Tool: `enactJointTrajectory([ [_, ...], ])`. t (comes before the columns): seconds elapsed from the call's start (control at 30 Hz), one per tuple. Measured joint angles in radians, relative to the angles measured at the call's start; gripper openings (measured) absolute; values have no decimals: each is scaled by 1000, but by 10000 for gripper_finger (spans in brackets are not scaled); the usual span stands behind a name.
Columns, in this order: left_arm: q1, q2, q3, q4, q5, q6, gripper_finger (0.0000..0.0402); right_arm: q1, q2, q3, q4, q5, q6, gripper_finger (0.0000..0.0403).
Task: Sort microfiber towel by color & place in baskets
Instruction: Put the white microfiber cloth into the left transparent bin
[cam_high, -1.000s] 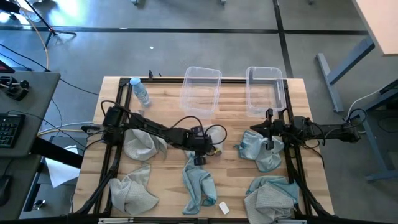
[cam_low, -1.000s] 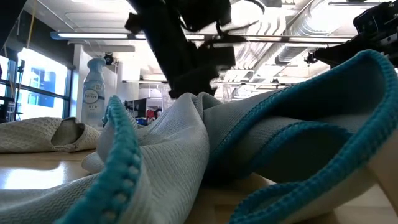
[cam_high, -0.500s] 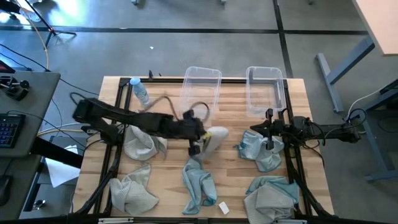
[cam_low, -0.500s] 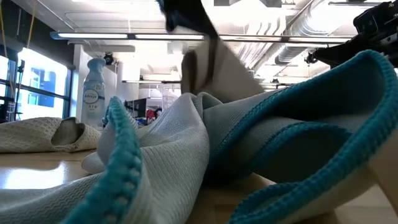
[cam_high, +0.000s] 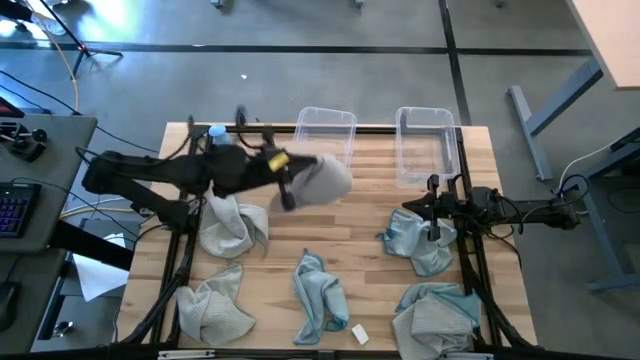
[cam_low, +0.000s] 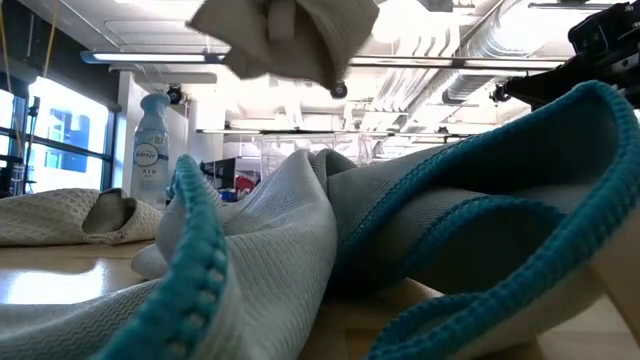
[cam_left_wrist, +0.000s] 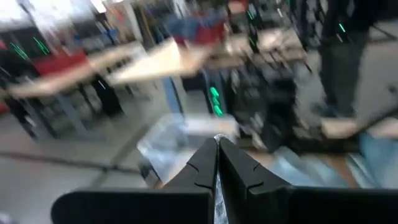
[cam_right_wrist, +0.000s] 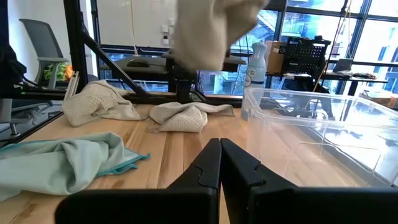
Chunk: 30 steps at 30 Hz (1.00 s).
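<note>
Left claw (cam_high: 287, 180) pinched shut on grey towel (cam_high: 322, 178), cloth hanging limp beside it, just short of left bin (cam_high: 324, 146). Soft, light; pinch fold. Right claw (cam_high: 431, 208) shut, empty, over teal towel (cam_high: 420, 242).

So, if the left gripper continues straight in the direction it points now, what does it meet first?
Probably nothing on the table. The left gripper, shut on a grey towel, points nearly level to the right, well above the left clear basket's rim, though depth is unclear.
</note>
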Motion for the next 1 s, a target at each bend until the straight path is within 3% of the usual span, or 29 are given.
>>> enactJointTrajectory([
  [0.17,98,-8,0,82,21,128,0,0,0,0,0,0,0,0],
  [0.6,402,37,0,75,330,90,0,0,0,0,0,0,0,0],
  [1.0,498,217,0,65,329,1,0,0,0,0,0,0,0,0],
])
